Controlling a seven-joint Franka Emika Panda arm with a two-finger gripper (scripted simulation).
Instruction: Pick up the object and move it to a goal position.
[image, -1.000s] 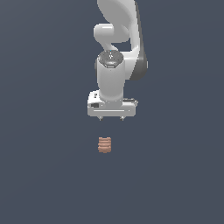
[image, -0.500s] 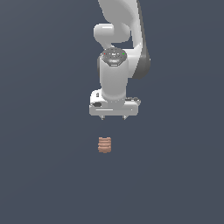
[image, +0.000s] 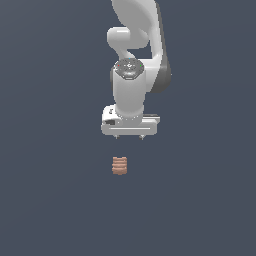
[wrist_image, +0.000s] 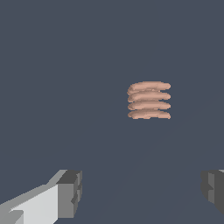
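The object (image: 119, 165) is a small reddish-brown ridged block lying on the dark grey floor. It also shows in the wrist view (wrist_image: 149, 100). My white gripper (image: 129, 136) hangs above it, pointing down, with a clear gap between the fingertips and the block. The block sits slightly toward the exterior view's left of the gripper's middle. In the wrist view the gripper (wrist_image: 142, 191) is open wide, its grey fingertips (wrist_image: 70, 194) far apart, with nothing between them.
The arm's white links (image: 137, 45) rise behind the gripper. The flat dark grey floor (image: 50, 200) fills the rest of the view, and no other objects or goal marker show.
The gripper has come down slightly toward the block. The block has not moved.
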